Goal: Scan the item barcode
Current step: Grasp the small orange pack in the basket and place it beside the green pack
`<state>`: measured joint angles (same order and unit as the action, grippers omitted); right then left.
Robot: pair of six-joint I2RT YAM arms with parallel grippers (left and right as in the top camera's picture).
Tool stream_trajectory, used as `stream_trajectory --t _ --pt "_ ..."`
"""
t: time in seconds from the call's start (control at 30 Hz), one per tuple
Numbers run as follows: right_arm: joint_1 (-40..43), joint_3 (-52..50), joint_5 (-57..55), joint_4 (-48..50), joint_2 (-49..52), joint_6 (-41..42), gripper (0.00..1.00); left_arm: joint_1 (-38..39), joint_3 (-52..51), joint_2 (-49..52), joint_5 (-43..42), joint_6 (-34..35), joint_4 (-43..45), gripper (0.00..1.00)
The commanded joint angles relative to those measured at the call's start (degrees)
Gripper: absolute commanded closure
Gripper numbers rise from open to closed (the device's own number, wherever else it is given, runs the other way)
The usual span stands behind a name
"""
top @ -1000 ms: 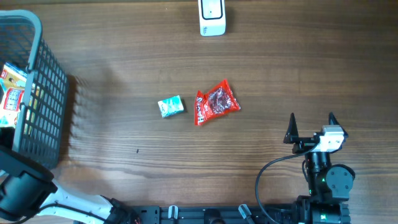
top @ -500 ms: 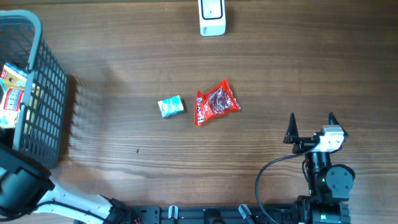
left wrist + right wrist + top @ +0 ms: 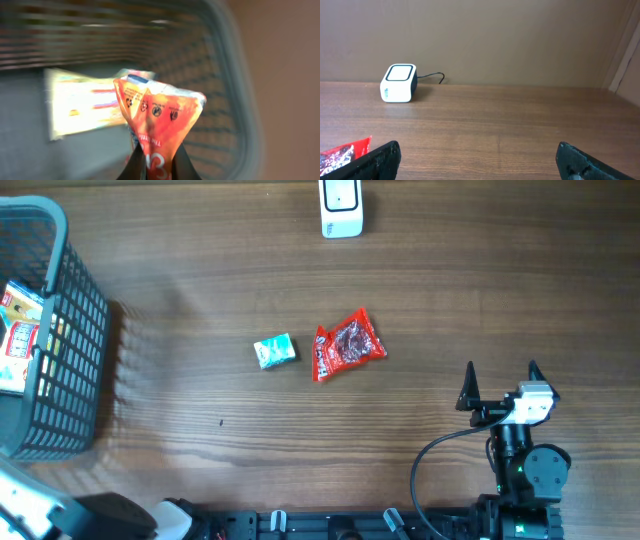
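Note:
In the left wrist view my left gripper (image 3: 159, 162) is shut on the lower end of an orange printed packet (image 3: 160, 115), held up above the inside of the grey mesh basket (image 3: 235, 100); the view is blurred. The white barcode scanner (image 3: 341, 207) stands at the table's far edge, also in the right wrist view as the scanner (image 3: 399, 83). My right gripper (image 3: 501, 367) rests open near the front right, with nothing between its fingers. The left gripper itself is outside the overhead view.
The basket (image 3: 60, 300) sits at the left edge with packages (image 3: 20, 330) inside, one yellow-white package (image 3: 85, 102) lying flat. A red packet (image 3: 346, 345) and a small teal packet (image 3: 274, 351) lie mid-table. The red packet (image 3: 342, 152) shows left of the right gripper.
In the overhead view the left arm's dark link has moved right along the bottom edge, uncovering the basket's front end. The right arm and the table items have not moved.

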<state>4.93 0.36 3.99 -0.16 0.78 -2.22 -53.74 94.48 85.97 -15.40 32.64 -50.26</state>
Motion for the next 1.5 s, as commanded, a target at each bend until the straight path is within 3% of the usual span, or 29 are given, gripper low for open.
stream_trajectory --t 0.0,0.23,0.37,0.5,0.57,0.63,0.67,0.83,1.0,1.1,1.2,1.3,1.4,1.47 --pt "-0.15 -0.07 -0.59 0.2 -0.35 0.74 0.0 7.37 0.26 -8.33 -17.18 7.32 2.43 0.96" --pt "-0.15 -0.07 -0.59 0.2 -0.35 0.72 0.0 42.49 0.26 -5.33 -15.96 3.08 -3.87 0.96" --pt "-0.15 -0.07 -0.59 0.2 -0.35 0.72 0.0 62.93 0.26 6.21 6.29 1.88 -11.39 0.96" --pt "-0.15 -0.07 -0.59 0.2 -0.35 0.74 0.0 71.97 0.26 19.74 8.02 1.88 -13.9 0.96" --pt "-0.15 -0.07 -0.59 0.2 -0.35 0.74 0.0 74.25 0.26 25.83 8.02 1.86 -13.9 0.85" --pt "-0.15 -0.07 -0.59 0.2 -0.35 0.74 0.01 75.34 0.26 29.46 8.0 1.86 -13.92 0.51" --pt "-0.15 -0.07 -0.59 0.2 -0.35 0.74 0.0 75.67 0.26 30.47 8.0 1.86 -13.9 0.5" --pt "-0.15 -0.07 -0.59 0.2 -0.35 0.74 0.0 73.85 4.07 28.35 8.04 -1.62 -16.72 0.37" --pt "-0.15 -0.07 -0.59 0.2 -0.35 0.72 0.0 64.76 29.62 21.24 11.5 -4.22 -29.35 0.32" --pt "-0.15 -0.07 -0.59 0.2 -0.35 0.74 0.0 57.48 38.36 15.34 25.22 -4.02 -31.56 0.28" --pt "-0.15 -0.07 -0.59 0.2 -0.35 0.72 0.0 47.58 38.34 10.97 41.24 -0.17 -31.39 0.26" --pt "-0.15 -0.07 -0.59 0.2 -0.35 0.74 0.0 32.46 37.73 11.28 36.83 1.25 -32.17 0.17" --pt "-0.15 -0.07 -0.59 0.2 -0.35 0.74 0.0 21.33 35.98 14.14 30.62 1.27 -32.72 0.0" --pt "-0.15 -0.07 -0.59 0.2 -0.35 0.72 0.0 15.1 34.01 17.64 30.18 1.27 -32.79 0.0"
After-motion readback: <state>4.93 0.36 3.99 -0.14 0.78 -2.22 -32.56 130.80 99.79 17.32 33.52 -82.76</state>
